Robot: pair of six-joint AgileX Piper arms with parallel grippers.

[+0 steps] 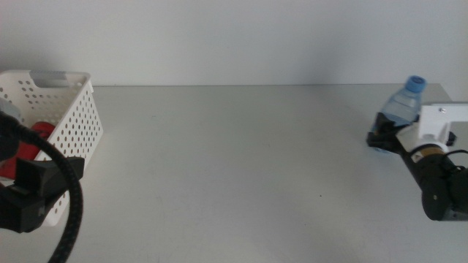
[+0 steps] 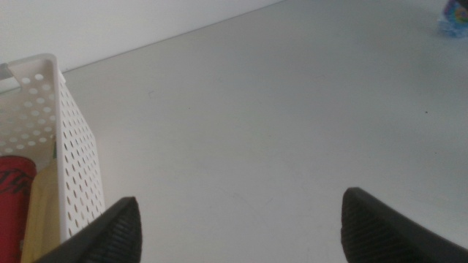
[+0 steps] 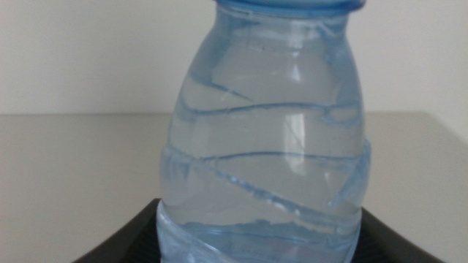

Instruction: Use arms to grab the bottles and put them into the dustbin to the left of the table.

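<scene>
Your right gripper (image 1: 389, 133) hugs the water bottle (image 3: 263, 146) low, already moving it; your left gripper (image 2: 241, 226) waits wide open beside the dustbin (image 1: 69, 109).

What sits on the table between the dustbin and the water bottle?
Nothing: in the middle view, only bare table lies between the dustbin and the water bottle at the right gripper.

White perforated dustbin (image 1: 69, 117) on light grey table (image 1: 234, 161); inside the dustbin, red can (image 2: 14, 201) and yellow bottle (image 2: 40, 219). Far across the table from the dustbin, clear blue water bottle (image 3: 267, 146), blue-capped.
</scene>
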